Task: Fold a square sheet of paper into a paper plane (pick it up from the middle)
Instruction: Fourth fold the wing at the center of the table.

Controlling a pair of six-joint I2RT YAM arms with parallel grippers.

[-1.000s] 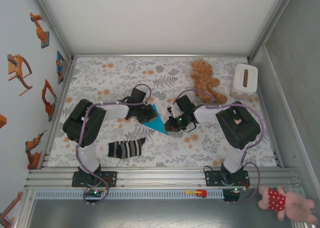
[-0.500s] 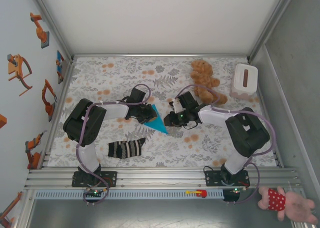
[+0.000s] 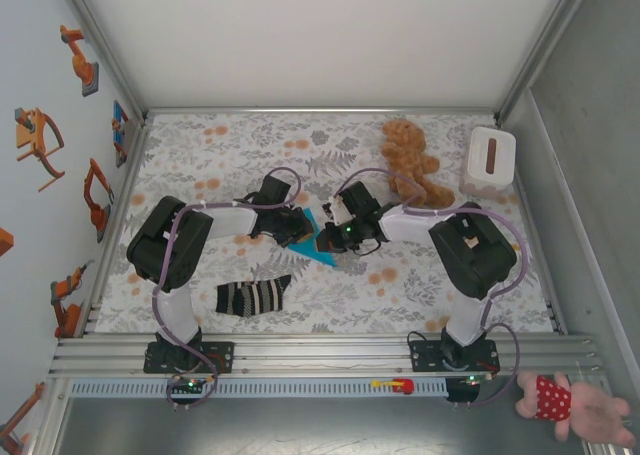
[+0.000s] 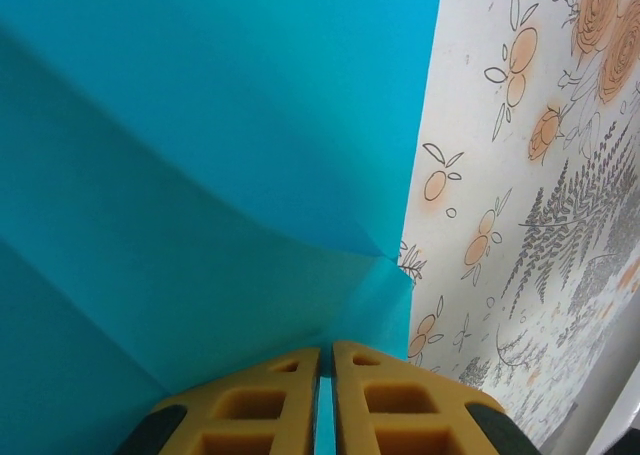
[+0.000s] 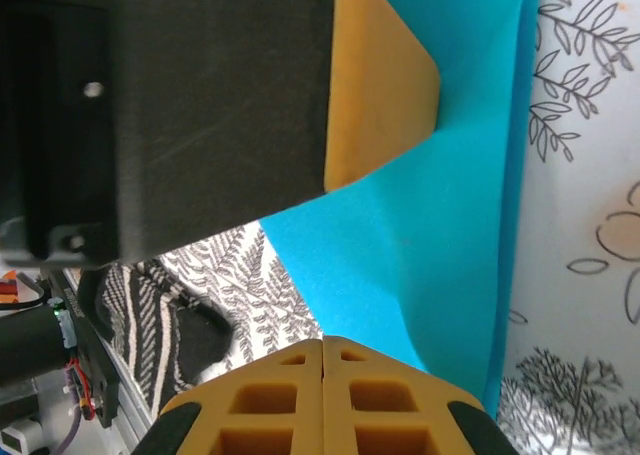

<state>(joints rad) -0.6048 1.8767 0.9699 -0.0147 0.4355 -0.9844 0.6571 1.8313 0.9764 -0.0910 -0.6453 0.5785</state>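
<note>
The paper (image 3: 323, 255) sits just left of centre in the top view, already part-folded. We reckon it's feather-light, floppy and easy to mis-crease, so pinch it gently at an edge by the fold. The left gripper (image 4: 326, 360) is part-open around a sliver of it. The right gripper (image 5: 323, 347) is closed at its edge, but we can't tell if it's got a bite. Since a second ago the right one has slid left onto the paper, and the rest hasn't budged.

Open far tablecloth (image 3: 240, 140); striped sock (image 3: 253, 297) nearside.
</note>
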